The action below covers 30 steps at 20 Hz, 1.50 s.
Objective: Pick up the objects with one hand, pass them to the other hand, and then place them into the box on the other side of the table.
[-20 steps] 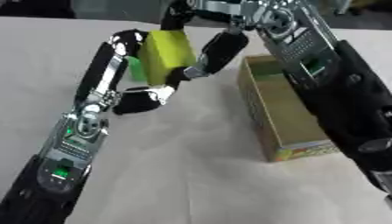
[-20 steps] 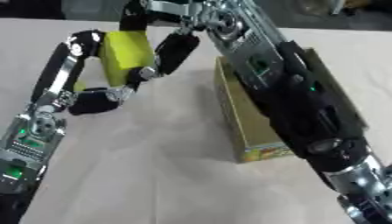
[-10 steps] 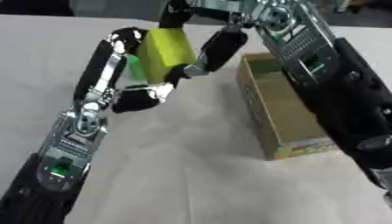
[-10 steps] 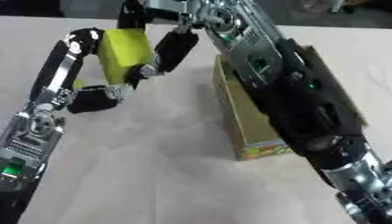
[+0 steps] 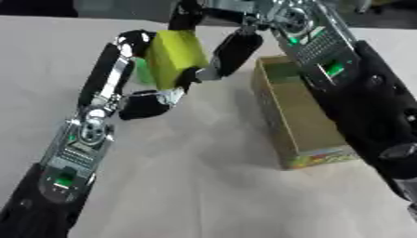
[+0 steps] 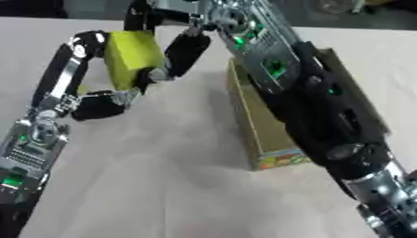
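Observation:
A yellow-green block (image 5: 174, 58) hangs in the air above the table, left of the box. My left hand (image 5: 140, 105) comes up from the lower left, with fingers curled over the block's top left and the thumb under it. From the upper right, my right hand (image 5: 234, 50) grips the same block on its right side and top. Both hands are shut on it. The open cardboard box (image 5: 279, 116) stands on the table at the right, partly hidden by my right forearm; what shows of its inside holds nothing.
A small green thing (image 5: 143, 70) lies on the table behind the block, mostly hidden by my left hand. The pale tablecloth (image 5: 204, 186) covers the table in front. My right arm (image 5: 366, 107) runs over the box's right side.

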{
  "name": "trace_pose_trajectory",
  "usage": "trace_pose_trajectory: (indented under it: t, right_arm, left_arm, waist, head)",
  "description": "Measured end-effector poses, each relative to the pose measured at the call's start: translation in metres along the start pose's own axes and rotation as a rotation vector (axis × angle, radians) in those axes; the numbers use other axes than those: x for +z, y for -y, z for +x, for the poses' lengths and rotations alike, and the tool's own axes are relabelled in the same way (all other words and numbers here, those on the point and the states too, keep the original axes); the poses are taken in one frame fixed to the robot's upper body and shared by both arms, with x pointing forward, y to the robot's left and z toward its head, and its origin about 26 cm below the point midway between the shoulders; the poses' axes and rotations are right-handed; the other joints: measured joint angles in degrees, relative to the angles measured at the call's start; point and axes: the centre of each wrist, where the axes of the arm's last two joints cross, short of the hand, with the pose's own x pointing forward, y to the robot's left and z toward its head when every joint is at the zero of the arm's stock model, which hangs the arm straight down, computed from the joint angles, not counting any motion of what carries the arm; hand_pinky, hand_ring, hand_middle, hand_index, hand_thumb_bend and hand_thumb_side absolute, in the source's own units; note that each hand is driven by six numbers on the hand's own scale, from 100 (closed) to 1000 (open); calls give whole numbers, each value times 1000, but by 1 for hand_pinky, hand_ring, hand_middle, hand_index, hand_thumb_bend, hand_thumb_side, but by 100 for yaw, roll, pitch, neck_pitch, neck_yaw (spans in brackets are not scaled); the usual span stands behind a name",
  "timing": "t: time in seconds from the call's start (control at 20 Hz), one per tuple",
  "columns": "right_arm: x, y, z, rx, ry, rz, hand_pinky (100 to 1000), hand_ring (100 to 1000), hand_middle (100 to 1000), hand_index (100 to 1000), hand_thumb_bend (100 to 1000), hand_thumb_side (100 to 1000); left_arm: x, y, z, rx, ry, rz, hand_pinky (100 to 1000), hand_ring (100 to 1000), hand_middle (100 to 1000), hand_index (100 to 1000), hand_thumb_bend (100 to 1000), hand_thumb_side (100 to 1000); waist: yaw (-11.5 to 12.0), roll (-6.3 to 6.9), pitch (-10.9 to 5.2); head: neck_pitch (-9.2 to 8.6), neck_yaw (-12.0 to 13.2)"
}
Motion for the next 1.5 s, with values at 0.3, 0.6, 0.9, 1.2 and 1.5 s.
trace_pose_trajectory:
  t: [0.3,0.6,0.9,1.2,1.5]
  right_arm:
    - [0,0,0,-8,-3,-5,822,674,564,623,309,100]
    - [0,-1,-1,-15,-5,-6,820,671,559,618,301,100]
    - [0,-2,-1,-15,-5,-5,820,669,556,614,300,100]
    - [1,-2,-2,-15,-8,-5,820,668,553,611,297,100]
    - [2,-2,-3,-15,-11,-4,820,667,551,609,294,100]
  left_arm:
    - [0,0,0,-8,5,-3,735,667,565,656,244,281]
    - [1,0,-1,-19,13,-14,758,698,603,703,326,307]
    - [2,-1,-3,-30,15,-30,778,726,637,740,501,398]
    - [4,-1,-5,-42,19,-55,798,751,670,767,617,516]
    - [5,-2,-4,-48,24,-58,807,763,686,784,679,605]
  waist:
    - [-2,0,0]
    - [-5,0,5]
    - [-7,2,16]
    - [-15,2,18]
    - [-18,2,33]
  head:
    - [0,-5]
    - [0,-8]
    - [1,-15]
    - [1,-44]
    - [1,-52]
